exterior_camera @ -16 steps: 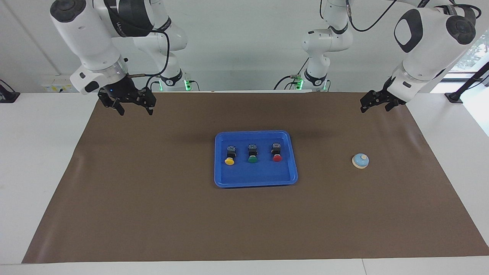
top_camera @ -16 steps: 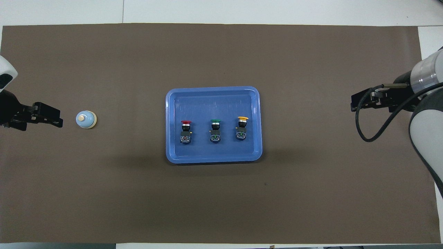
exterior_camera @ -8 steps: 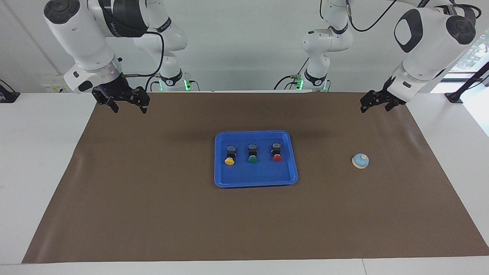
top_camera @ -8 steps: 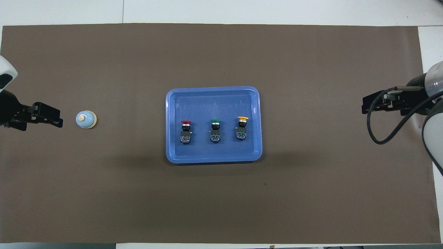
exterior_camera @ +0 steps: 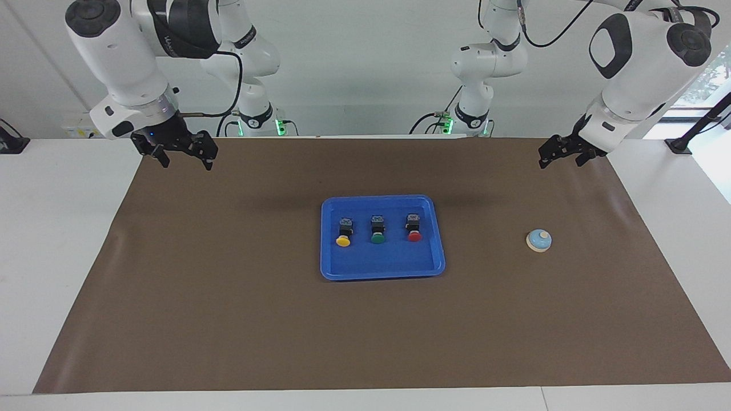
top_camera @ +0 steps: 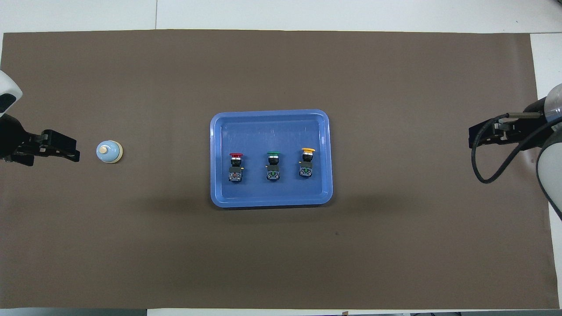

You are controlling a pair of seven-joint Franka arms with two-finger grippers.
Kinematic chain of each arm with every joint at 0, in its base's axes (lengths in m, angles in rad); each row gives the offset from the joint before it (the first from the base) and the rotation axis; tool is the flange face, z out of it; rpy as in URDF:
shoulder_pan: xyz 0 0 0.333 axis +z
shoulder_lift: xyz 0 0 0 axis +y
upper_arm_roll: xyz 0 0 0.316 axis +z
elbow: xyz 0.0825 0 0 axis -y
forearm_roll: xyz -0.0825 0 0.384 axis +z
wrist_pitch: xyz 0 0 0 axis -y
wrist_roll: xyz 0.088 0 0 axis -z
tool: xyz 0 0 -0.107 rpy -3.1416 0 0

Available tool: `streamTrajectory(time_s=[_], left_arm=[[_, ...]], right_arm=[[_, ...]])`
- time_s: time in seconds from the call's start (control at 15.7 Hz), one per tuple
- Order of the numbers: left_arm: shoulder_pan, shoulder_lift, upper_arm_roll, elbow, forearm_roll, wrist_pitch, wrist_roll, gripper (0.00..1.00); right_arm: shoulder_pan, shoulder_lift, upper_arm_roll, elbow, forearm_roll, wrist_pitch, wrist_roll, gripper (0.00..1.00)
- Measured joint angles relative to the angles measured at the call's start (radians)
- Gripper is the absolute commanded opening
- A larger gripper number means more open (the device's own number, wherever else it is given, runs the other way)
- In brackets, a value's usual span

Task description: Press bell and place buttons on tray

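Overhead view shows the blue tray (top_camera: 326, 153) in the middle of the brown mat (top_camera: 281, 263), with all three buttons lying in it in a row: the red button (top_camera: 235, 166) toward the left arm's end, the green button (top_camera: 273, 165) in the middle, the yellow button (top_camera: 307, 161) toward the right arm's end. Each lies on its side, cap pointing away from the robots. The bell (top_camera: 109, 152) sits alone on the mat, well apart from the tray, toward the left arm's end.

From the facing camera, the left gripper (exterior_camera: 562, 155) hangs over the mat's corner at its own end, fingers spread and empty. The right gripper (exterior_camera: 181, 157) hangs over the mat's edge at its end, open too, holding nothing.
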Motion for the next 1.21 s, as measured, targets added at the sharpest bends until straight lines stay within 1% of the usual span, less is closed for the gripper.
streamTrajectory(time_s=[0.45,1.02,1.21], left_arm=[[0.0,0.0,0.0,0.0,0.0,0.0,0.0,1.0],[0.0,0.0,0.0,0.0,0.0,0.001,0.0,1.0],[0.0,0.0,0.0,0.001,0.0,0.051,0.0,1.0]], right_arm=[[0.0,-0.001,0.001,0.0,0.0,-0.043,0.0,1.0],[0.0,-0.003,0.002,0.001,0.0,-0.043,0.0,1.0],[0.0,-0.004,0.002,0.001,0.0,-0.043,0.0,1.0]])
